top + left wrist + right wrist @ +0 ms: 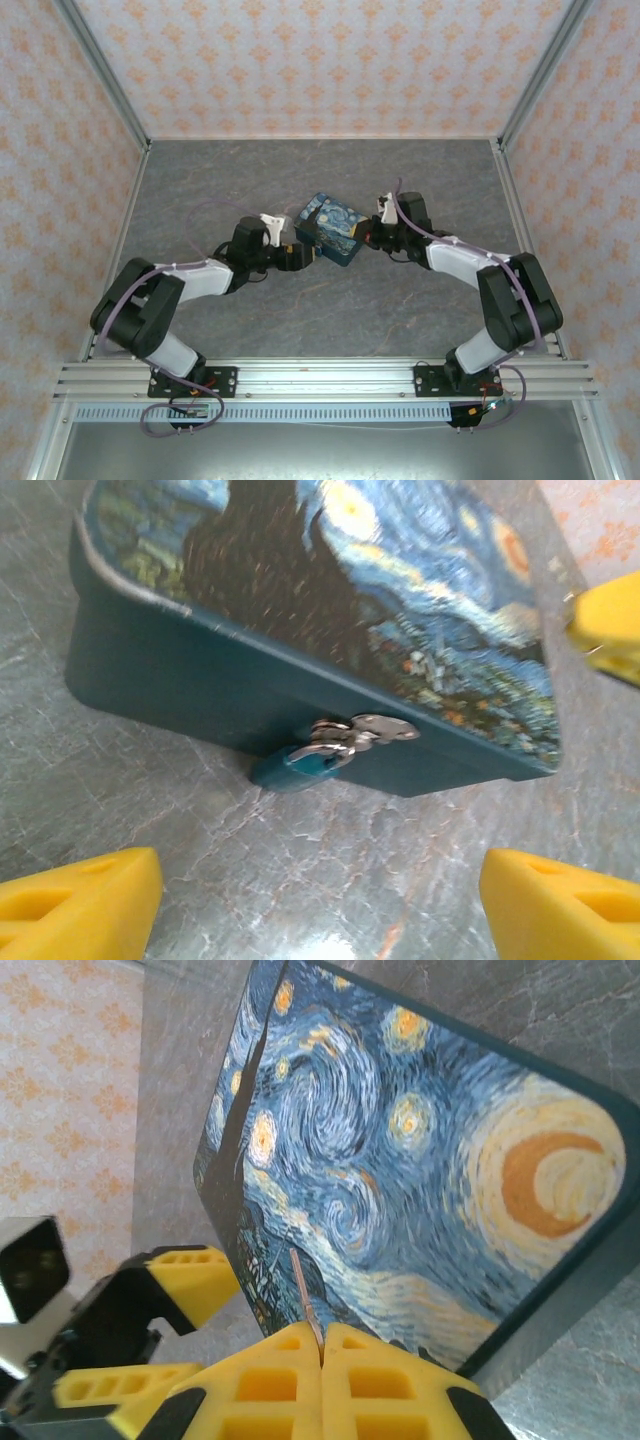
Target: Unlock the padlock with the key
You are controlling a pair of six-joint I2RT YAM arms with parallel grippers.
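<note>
The small teal padlock (pixel 296 765), smooth and round-cornered, hangs from a cluster of shiny silver metal on the dark teal front wall of the rectangular Starry Night painted tin (pixel 200 670), low against the grey marbled surface (pixel 110 790). My left tool (pixel 320 885) faces it spread wide, its blocky yellow fingers (pixel 85 900) well apart and touching nothing. My right tool (pixel 322 1345) is pinched tight on the thin pale metal key (pixel 302 1290), whose flat blade juts from between the fingertips across the tin's swirled lid.

Blue-and-yellow Starry Night tin (pixel 333 230) on a grey marbled tabletop (pixel 400 310), orange-patterned walls (pixel 320 60) around.
</note>
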